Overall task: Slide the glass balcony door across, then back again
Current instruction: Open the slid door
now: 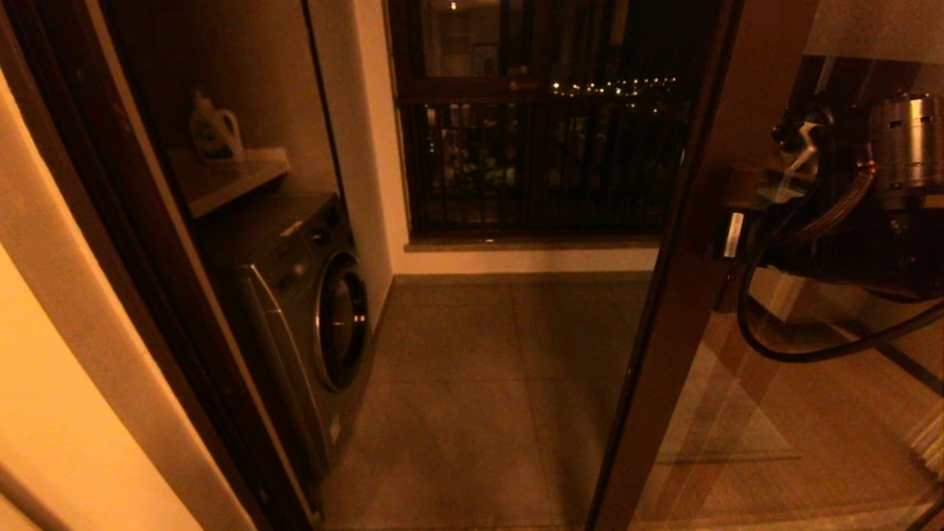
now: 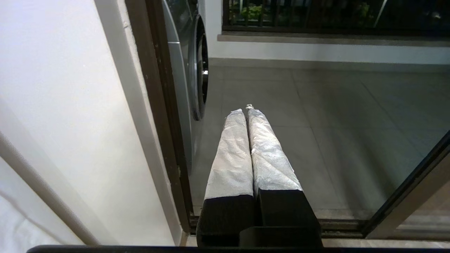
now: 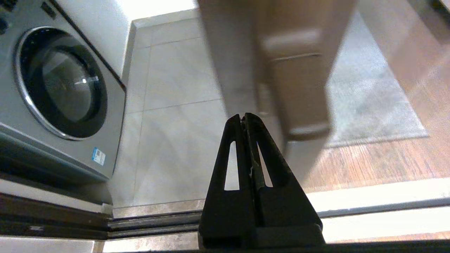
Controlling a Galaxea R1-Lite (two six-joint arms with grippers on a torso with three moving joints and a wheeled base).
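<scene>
The glass balcony door [image 1: 686, 243] stands on the right, its dark wooden stile running from top to floor with clear glass [image 1: 774, 413] beyond it. The doorway to the left of it is open. My right arm [image 1: 848, 221] reaches to the stile at mid height. In the right wrist view my right gripper [image 3: 243, 116] is shut and empty, its tips at the edge of the blurred stile [image 3: 232, 63], beside the wooden bar handle [image 3: 299, 88]; whether they touch is unclear. My left gripper [image 2: 245, 110], with silver-wrapped fingers, is shut and empty, hanging low near the left jamb [image 2: 165, 123].
A grey washing machine [image 1: 310, 310] fills the left of the balcony, under a shelf with a detergent bottle [image 1: 214, 133]. A dark window with railing bars [image 1: 546, 133] lies straight ahead. The floor track [image 3: 154, 221] runs across the threshold. Tiled floor [image 1: 472, 383] spreads between.
</scene>
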